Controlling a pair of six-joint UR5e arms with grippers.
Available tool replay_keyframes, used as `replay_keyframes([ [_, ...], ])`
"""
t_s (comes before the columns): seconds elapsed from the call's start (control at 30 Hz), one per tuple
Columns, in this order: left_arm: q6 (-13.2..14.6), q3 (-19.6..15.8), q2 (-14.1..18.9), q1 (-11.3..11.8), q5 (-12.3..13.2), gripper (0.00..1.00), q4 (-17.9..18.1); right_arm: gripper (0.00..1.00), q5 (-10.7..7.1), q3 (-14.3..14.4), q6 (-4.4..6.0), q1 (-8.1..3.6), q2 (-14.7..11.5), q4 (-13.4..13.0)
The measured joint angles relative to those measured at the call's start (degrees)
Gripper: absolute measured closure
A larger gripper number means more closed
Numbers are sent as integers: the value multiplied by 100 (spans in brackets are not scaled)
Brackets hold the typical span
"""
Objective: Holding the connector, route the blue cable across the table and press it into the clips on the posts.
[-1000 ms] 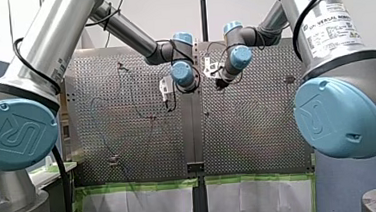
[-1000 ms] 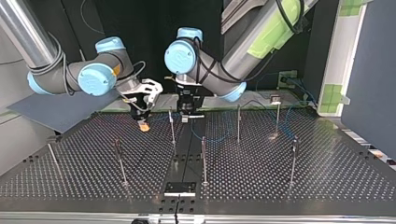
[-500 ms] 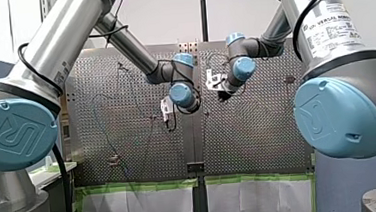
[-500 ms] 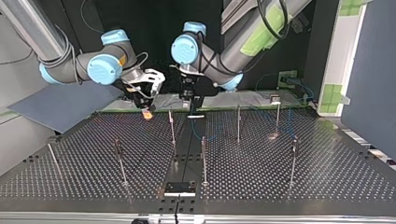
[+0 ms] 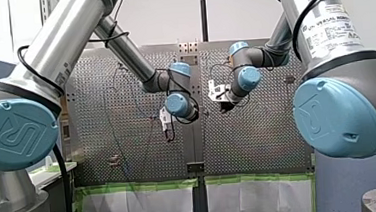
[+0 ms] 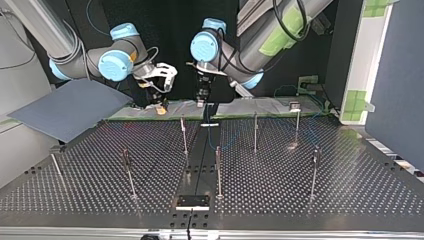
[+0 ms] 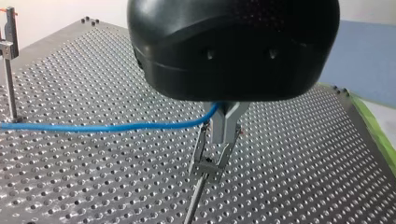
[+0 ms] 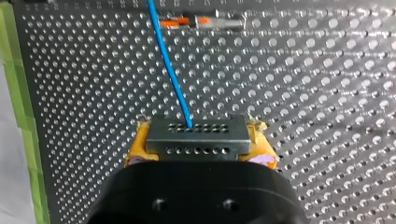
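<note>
Both arms have come down in the top view's upper middle. My right jaws pinch the dark perforated connector block [image 8: 196, 144]; my left jaws seem pressed on the thin blue cable [image 7: 107, 127], just above a metal post clip [image 7: 205, 165].

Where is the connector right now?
The connector is clamped between the yellow pads of my right gripper, the blue cable leading out ahead. In the top view that is left of the middle, near the table's far edge.
</note>
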Motion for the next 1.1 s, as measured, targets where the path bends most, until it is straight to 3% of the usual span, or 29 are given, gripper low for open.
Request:
replay_keyframes([
  [0.23,-204,241,-296,31,302,100,132,100,-171,82,18,-17,39,-206],
  [0.43,-364,542,-558,79,391,100,149,100,-281,97,110,-103,132,-473],
  [0.77,-430,674,-614,242,450,100,246,100,-596,85,253,-325,309,-838],
  [0.93,-474,677,-619,320,558,100,353,100,-672,73,301,-378,326,-901],
  [1.1,-543,746,-621,399,685,100,437,100,-836,-1,374,-522,463,-1002],
])
